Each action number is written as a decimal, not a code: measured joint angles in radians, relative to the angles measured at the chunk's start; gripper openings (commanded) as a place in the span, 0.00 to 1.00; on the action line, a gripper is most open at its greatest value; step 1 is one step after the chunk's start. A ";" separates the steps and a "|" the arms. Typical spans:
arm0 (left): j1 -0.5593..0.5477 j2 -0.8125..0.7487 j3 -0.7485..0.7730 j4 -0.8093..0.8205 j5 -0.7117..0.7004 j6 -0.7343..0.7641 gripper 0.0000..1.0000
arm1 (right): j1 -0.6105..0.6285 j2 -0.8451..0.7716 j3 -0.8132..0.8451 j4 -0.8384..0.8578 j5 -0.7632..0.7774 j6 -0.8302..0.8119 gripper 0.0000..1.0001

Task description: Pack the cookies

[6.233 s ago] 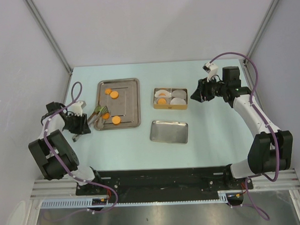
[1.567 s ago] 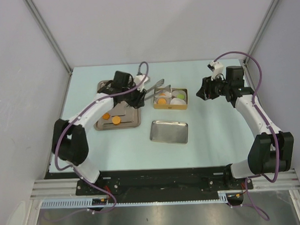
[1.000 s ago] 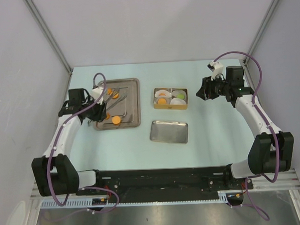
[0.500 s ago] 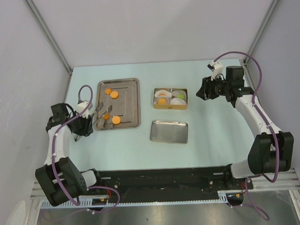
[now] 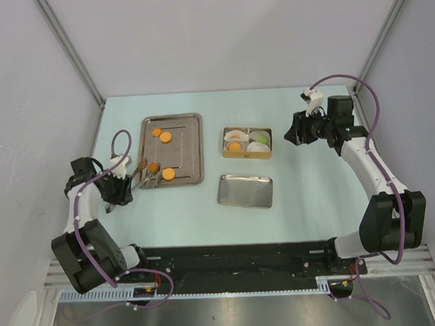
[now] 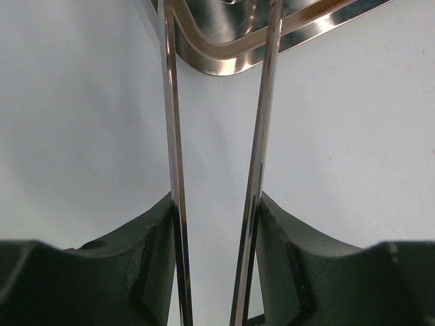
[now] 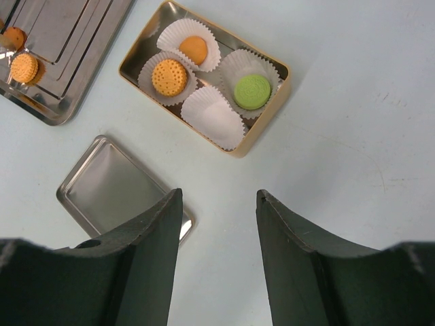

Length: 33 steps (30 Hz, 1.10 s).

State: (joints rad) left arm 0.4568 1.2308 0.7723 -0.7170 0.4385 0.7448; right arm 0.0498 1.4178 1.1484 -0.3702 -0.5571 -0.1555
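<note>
steel tongs (image 6: 262,136) in left jaws, tips seemingly over tray (image 6: 231,61).

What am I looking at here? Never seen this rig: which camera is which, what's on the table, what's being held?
Two robot arms are bolted at the near edge of the table, each ending in a two-finger gripper. The wide picture comes from a fixed camera above and behind them; the close-ups come from a camera on each wrist. The left gripper is clamped on metal tongs, their tips reaching over the large steel tray, where four orange cookies lie. The right gripper is open and empty, raised beside the gold box. Its four paper liners hold two more orange cookies and one green cookie; one liner is empty. A smaller steel tray lies nearby.
</note>
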 measured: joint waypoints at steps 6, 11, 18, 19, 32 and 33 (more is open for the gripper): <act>0.021 0.031 0.000 0.000 0.011 0.013 0.49 | 0.001 0.000 0.000 0.000 0.000 0.000 0.52; 0.028 0.053 0.000 0.002 0.017 0.016 0.49 | 0.001 0.003 0.000 0.000 0.000 -0.003 0.52; 0.033 0.073 0.000 0.004 0.020 0.016 0.49 | 0.001 0.003 0.000 0.000 0.000 -0.003 0.52; 0.033 0.074 0.000 0.005 0.020 0.016 0.49 | 0.001 0.003 0.000 0.000 0.000 -0.003 0.52; 0.034 0.074 0.000 0.041 0.020 0.016 0.47 | 0.001 0.003 0.000 0.000 0.000 -0.003 0.52; 0.034 0.074 0.000 0.043 0.020 0.017 0.47 | 0.001 0.003 0.000 0.000 0.000 -0.003 0.52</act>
State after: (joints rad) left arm 0.4911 1.3048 0.7723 -0.6739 0.4583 0.7616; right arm 0.0505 1.4212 1.1484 -0.3706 -0.5568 -0.1589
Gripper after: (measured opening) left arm 0.480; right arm 0.521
